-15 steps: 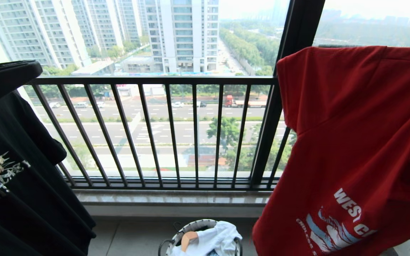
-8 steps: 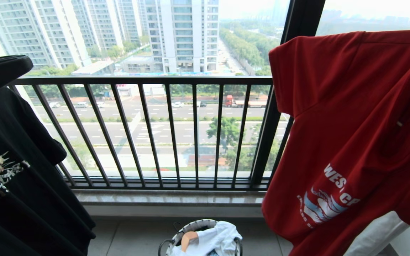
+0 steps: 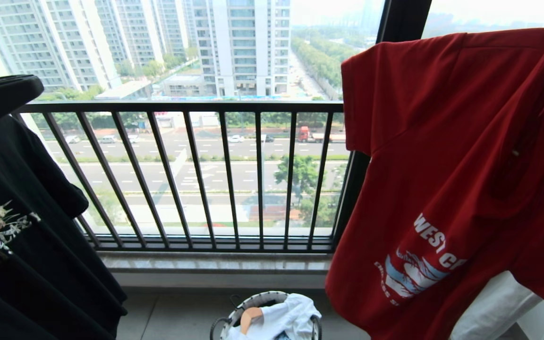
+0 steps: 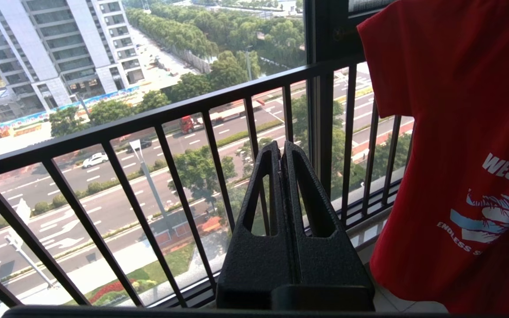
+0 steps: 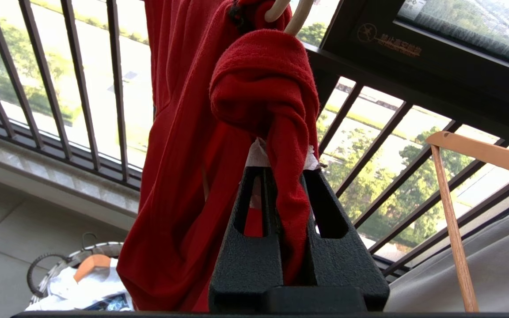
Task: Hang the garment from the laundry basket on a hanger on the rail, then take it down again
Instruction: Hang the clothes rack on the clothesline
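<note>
Garment [image 3: 446,156]: you have the red T-shirt out of the laundry basket [image 3: 253,302], held high at the right.
Progress: it sits on the hanger [image 5: 287,13]; rail unseen, so hanging looks unfinished.
Right gripper [image 5: 281,176]: clenched on bunched red fabric.
Left gripper [image 4: 281,152]: closed, empty.
Axis: shirt hangs lengthwise, slanted, hem lowest.

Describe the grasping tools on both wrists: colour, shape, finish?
The left tool and the right tool look alike except for white wrapping on the right one's fingertips: matte black, rough-textured fingers, each a tapering wedge with a triangular cutout, rising from a blocky black base. No cables, labels or lettering show on either tool.
</note>
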{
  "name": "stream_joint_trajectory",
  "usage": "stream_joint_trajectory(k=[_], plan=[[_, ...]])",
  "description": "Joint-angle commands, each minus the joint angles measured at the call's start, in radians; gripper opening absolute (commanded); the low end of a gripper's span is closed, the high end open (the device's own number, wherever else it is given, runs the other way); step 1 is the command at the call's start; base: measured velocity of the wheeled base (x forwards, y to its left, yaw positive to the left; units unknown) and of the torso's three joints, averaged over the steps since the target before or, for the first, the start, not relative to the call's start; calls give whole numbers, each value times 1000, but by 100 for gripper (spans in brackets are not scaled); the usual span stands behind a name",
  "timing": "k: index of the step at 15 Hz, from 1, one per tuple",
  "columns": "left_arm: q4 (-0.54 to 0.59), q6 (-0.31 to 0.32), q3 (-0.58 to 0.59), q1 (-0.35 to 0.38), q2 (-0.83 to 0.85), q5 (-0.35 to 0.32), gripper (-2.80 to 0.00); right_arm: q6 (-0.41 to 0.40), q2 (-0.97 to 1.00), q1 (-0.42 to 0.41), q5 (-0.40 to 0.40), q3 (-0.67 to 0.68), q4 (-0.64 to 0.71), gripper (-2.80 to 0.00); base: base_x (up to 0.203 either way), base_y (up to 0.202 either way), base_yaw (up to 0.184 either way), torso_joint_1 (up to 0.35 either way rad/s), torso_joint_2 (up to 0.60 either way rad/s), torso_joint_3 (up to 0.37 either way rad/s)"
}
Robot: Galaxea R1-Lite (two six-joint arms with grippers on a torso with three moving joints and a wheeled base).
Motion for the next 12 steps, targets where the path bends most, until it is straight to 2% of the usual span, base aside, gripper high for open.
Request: stream_joint_trajectory(k=[1, 5, 10, 12], plan=[[-2, 1, 1, 0, 4, 1, -280, -5, -1, 29, -1, 2, 2, -280, 0, 0, 0, 0, 0, 0], [-2, 1, 1, 0, 6, 1, -280, -29, 22, 181, -14, -7, 0, -280, 0, 0, 0, 0, 0, 0], [0, 3, 6, 0, 14, 1, -280, -27, 107, 390, -143, -11, -68, -280, 0, 0, 0, 0, 0, 0], [0, 7, 7, 0, 21, 1, -280, -27, 148, 485, -248, -12, -126, -280, 0, 0, 0, 0, 0, 0]])
